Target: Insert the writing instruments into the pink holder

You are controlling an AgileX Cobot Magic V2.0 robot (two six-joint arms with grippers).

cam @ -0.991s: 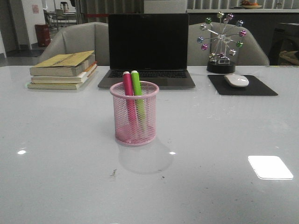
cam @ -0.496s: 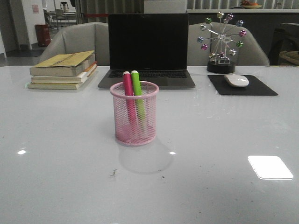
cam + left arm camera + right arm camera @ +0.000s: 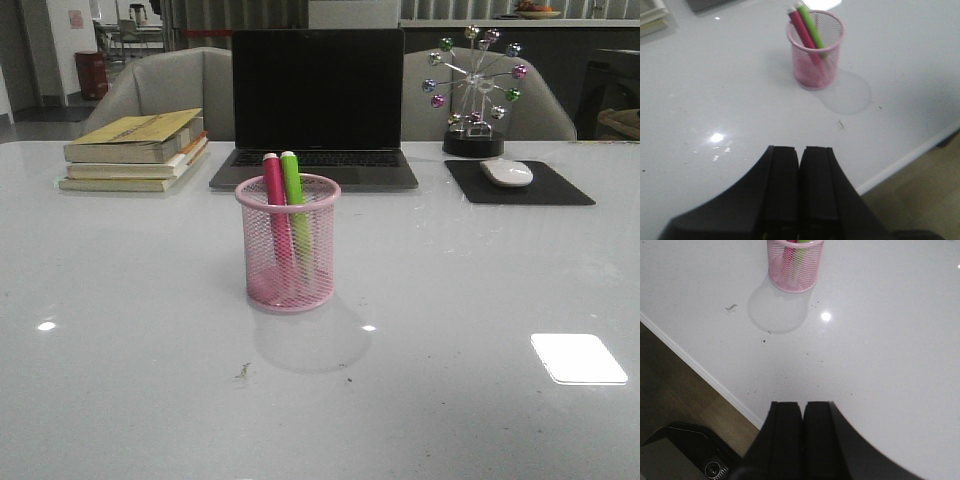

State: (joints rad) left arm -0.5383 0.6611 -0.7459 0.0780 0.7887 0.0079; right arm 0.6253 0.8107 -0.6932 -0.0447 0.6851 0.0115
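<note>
With the lime green marker pen and magenta pink marker pen already standing in the pink wire-mesh holder, both the left hand and the right hand, fingers pressed together and empty, should simply keep well apart from it.

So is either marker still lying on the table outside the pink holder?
No: the magenta marker and the green marker both stand inside the pink holder.

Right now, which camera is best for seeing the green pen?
The left wrist view: it looks down into the pink holder, so the green pen shows above the rim. The front view shows it upright beside the pink pen, mostly behind mesh. The right wrist view catches only a green blur behind mesh.
</note>
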